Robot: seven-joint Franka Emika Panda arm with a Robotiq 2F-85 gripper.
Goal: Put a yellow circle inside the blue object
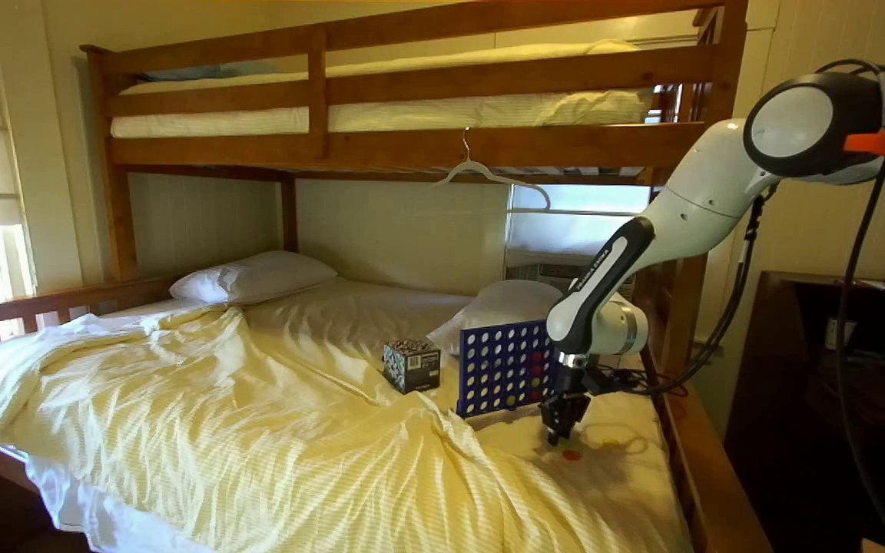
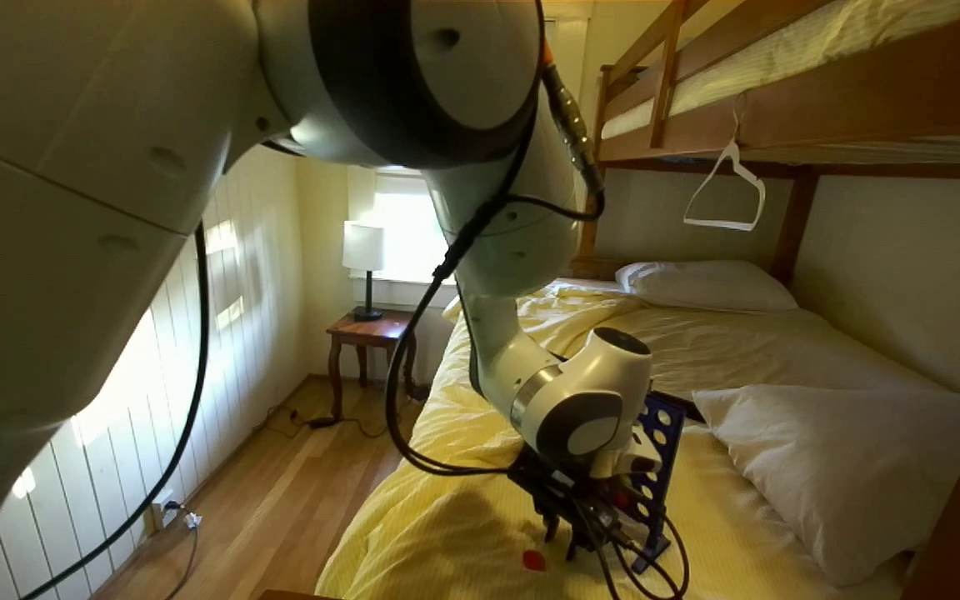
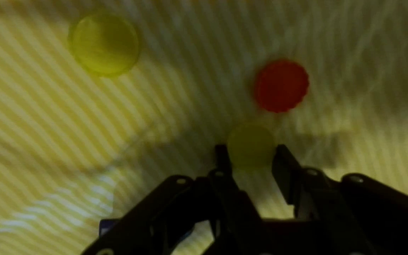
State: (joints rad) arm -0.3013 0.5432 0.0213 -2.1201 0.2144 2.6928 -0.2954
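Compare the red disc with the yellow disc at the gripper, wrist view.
Colour: the red disc stands out from the striped bedding; the yellow disc nearly blends in.
Position: the yellow disc sits between the fingertips of the gripper; the red disc lies clear of them.
Edge: the red disc's rim looks finely notched; the yellow disc's smoother, though blurred.
Shared: both round.

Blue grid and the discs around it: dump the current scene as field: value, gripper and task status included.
target: blue grid, upright on the bed
contents: inset discs, red ones among them
tool: gripper, jaws at either side of a yellow disc; firm grip can't be confirmed
loose: red disc and second yellow disc, lying on the bed
nearby: patterned box, on the bed beside the grid
overhead: white hanger, on the upper bunk rail
status: yellow disc between the jaws not yet in the grid
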